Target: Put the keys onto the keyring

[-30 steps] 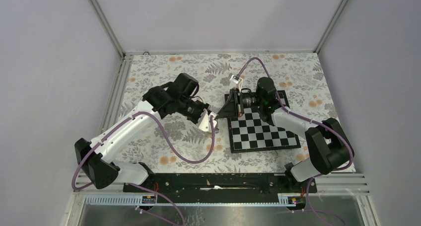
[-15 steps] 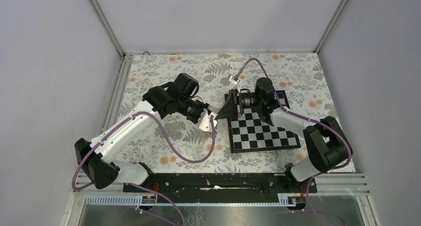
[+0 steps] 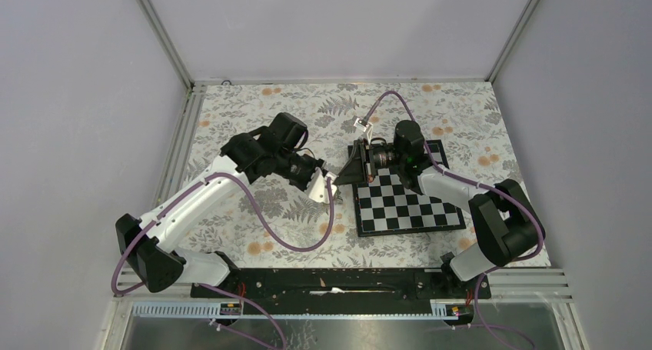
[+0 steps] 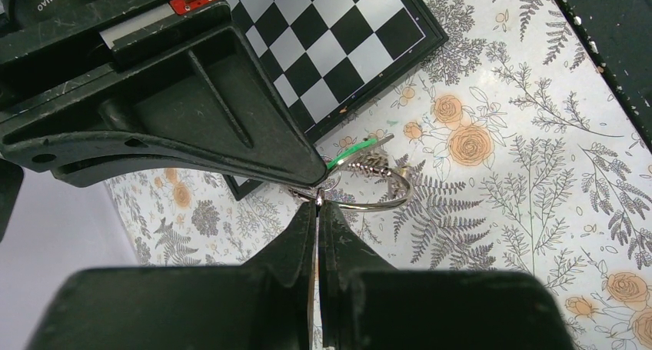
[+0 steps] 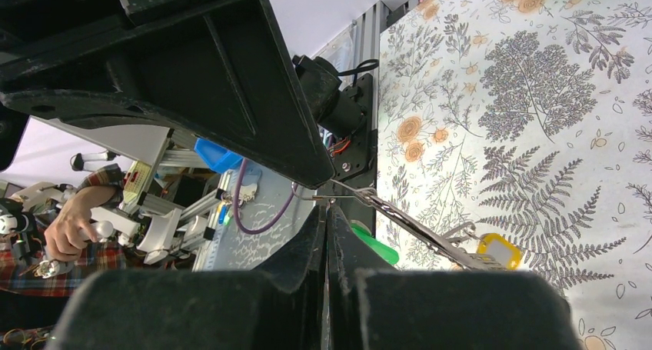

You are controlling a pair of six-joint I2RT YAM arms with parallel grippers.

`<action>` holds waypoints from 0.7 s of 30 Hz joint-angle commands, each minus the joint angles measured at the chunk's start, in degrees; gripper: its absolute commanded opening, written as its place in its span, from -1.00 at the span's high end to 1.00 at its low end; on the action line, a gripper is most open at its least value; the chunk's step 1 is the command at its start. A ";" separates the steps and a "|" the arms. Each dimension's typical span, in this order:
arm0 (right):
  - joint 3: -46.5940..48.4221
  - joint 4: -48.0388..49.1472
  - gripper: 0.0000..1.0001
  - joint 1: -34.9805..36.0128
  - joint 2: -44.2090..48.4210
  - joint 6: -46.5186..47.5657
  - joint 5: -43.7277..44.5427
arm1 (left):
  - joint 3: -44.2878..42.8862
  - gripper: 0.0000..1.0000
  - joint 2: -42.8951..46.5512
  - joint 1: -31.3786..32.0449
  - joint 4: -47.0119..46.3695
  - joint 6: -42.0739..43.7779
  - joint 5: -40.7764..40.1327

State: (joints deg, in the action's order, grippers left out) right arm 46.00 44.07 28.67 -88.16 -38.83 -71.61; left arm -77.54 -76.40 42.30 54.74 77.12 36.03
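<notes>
Clenching on keyring (image 4: 384, 204), L & R jaws hide its near arc; green key (image 4: 351, 145) part-covered.

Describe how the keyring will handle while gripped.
The thin metal keyring looks stiff yet slippery, so it may pivot in the narrow pinch of the left hand. The yellow key on it probably swings loosely. The bunch seems light.

The keyring (image 4: 388, 203), a thin silvery ring, is held above the floral desk (image 4: 523, 211), its 9 o'clock edge pinched in the left gripper (image 4: 317, 211). A yellow-headed key (image 5: 498, 250) hangs on it. The green-headed key (image 4: 355, 145) juts out tilted just beside the ring's 12 o'clock edge.
</notes>
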 commanded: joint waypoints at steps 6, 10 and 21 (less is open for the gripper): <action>2.27 4.06 1.00 0.86 -0.37 -1.62 -1.16 | -2.25 1.00 -0.40 0.22 -2.13 0.22 2.57; 2.17 4.86 1.00 0.87 -0.45 -2.28 -1.28 | -2.19 1.00 -0.50 0.19 -2.17 0.41 2.56; 2.01 7.04 1.00 1.12 -0.44 -3.94 -1.40 | -1.89 1.00 -0.59 0.28 -2.41 0.53 2.98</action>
State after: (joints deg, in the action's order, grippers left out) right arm 46.04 45.95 28.82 -88.84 -41.36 -71.72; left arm -77.54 -76.88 42.28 54.70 76.88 36.21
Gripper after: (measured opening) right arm 0.042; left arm 0.013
